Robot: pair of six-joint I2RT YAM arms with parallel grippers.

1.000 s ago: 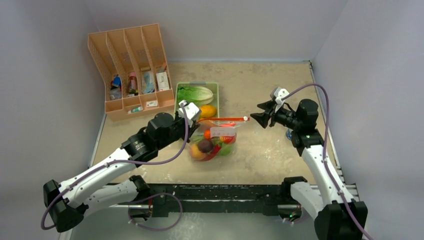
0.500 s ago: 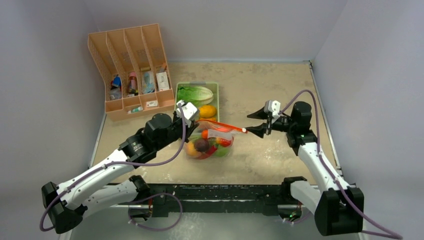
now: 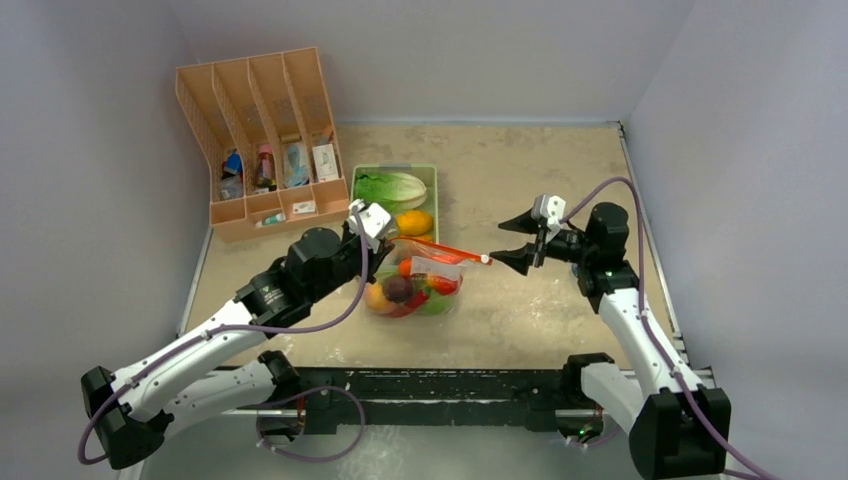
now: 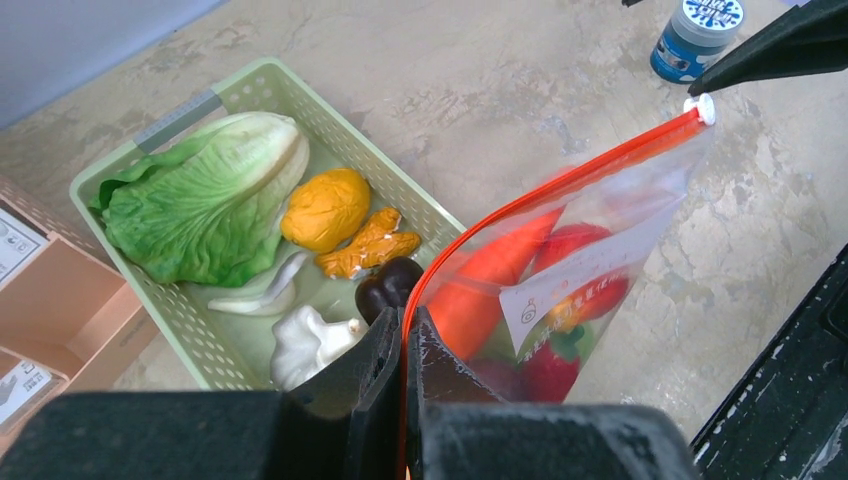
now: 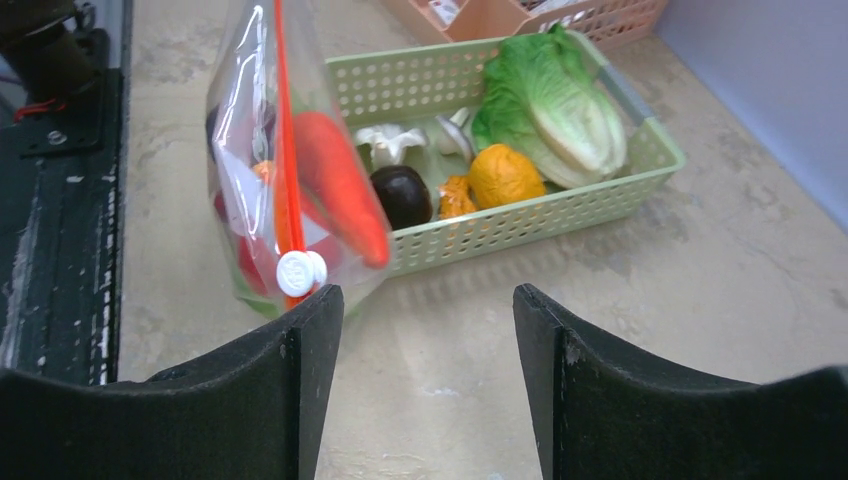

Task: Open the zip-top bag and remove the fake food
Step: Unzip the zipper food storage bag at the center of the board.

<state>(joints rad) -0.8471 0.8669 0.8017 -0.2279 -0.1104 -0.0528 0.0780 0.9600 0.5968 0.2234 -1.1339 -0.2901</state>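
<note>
The zip-top bag [image 3: 422,283] hangs off the table, clear plastic with an orange-red zip strip [image 4: 560,180]. My left gripper [image 4: 405,322] is shut on the left end of that strip, next to the tray. Fake food fills the bag: an orange carrot [image 5: 340,185], red pieces [image 4: 580,245] and a dark round one [image 3: 399,288]. A white slider [image 5: 300,272] caps the strip's right end. My right gripper [image 5: 425,295] is open just right of it, its left fingertip [image 5: 318,305] right below the slider; I cannot tell whether they touch.
A pale-green tray [image 3: 434,185] behind the bag holds a leafy lettuce [image 4: 200,195], a yellow piece [image 4: 325,208] and small items. An orange file organiser [image 3: 262,130] stands back left. A blue-capped jar [image 4: 692,38] sits near the right arm. A black rail [image 3: 450,385] runs along the near edge.
My right gripper has turned, dropped toward the slider end of the strip and opened wider. My left gripper has barely moved; the bag has shifted slightly left.
</note>
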